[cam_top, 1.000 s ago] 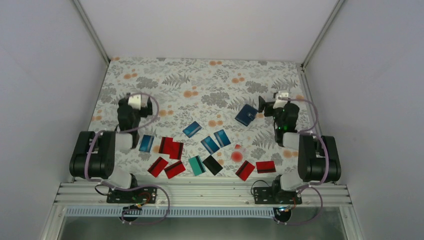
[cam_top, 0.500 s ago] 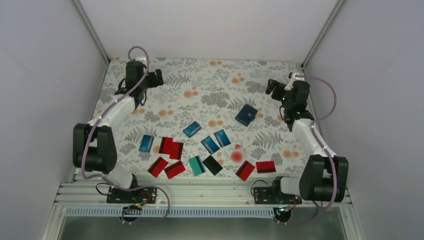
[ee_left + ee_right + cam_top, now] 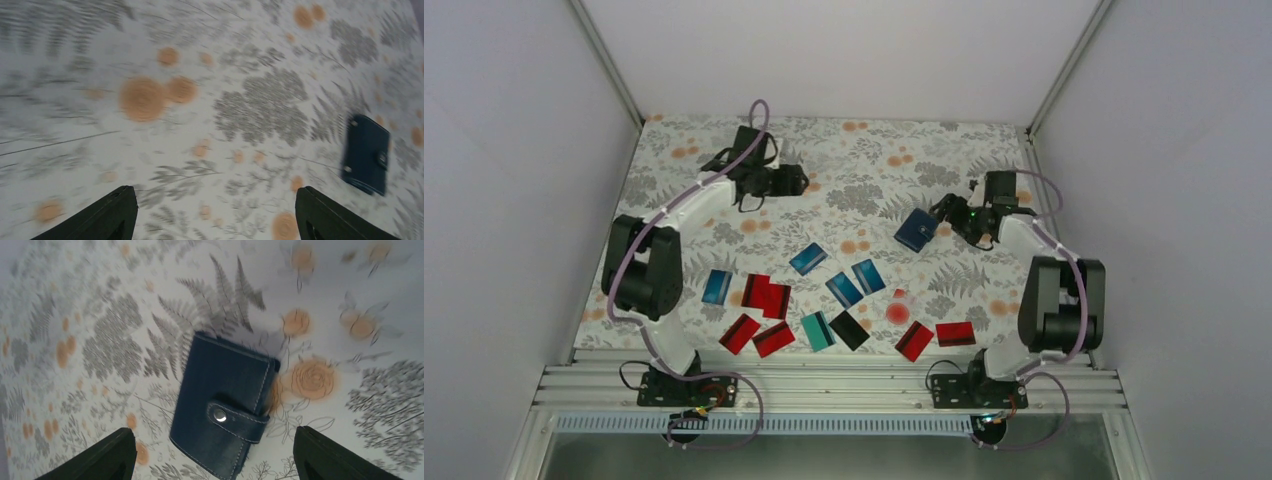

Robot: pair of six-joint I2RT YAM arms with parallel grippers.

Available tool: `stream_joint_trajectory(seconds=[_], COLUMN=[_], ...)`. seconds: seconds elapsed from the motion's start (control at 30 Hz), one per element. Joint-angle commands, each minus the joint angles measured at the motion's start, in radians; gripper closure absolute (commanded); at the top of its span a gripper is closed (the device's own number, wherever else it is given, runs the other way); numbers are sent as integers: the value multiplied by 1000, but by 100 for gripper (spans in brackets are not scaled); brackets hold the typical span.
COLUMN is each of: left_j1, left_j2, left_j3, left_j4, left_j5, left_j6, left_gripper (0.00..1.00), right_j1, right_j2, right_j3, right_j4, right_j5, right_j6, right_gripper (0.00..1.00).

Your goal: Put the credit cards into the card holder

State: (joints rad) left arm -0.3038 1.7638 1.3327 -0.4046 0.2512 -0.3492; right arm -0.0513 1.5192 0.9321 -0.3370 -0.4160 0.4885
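Right wrist view: dark navy folding card holder [image 3: 225, 400], closed, below my right gripper [image 3: 214, 435].
Its jaws: wide apart, empty.
My left gripper [image 3: 215, 195]: wide apart, empty.
Thin plastic credit cards [image 3: 844, 290]: scattered on floral table [image 3: 874, 150].

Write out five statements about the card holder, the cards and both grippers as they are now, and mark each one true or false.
1. The card holder is folded shut with its tab snapped. True.
2. The right gripper grips a red card. False: its jaws are open and empty, pointed at the card holder.
3. The cards lie scattered on the table, nearer the arm bases than the card holder. True.
4. The left gripper is closed on the card holder. False: it is open above the table, with the holder off to one side.
5. A black card lies beside a teal card. True.
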Motion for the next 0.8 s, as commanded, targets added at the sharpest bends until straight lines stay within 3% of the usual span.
stream_joint_trajectory(seconds=[0.0,0.33,0.67,0.77], left_j1=[-63,-160,-215,-225], left_j2=[90,321,485,509], left_j3=[85,330,523,545], left_j4=[-48,-120,-189,-189], left_j5=[197,339,399,404], left_j6=[-1,49,71,76], left_gripper=[22,26,30,31], right_j1=[-4,-5,-20,-24], right_j2=[113,305,406,430], right_j3=[56,160,231,254], right_j4=[-86,-96,-95,-104], right_j5=[-132,-119,-102,-112], right_j6=[24,29,18,-5], right_gripper=[22,42,50,60])
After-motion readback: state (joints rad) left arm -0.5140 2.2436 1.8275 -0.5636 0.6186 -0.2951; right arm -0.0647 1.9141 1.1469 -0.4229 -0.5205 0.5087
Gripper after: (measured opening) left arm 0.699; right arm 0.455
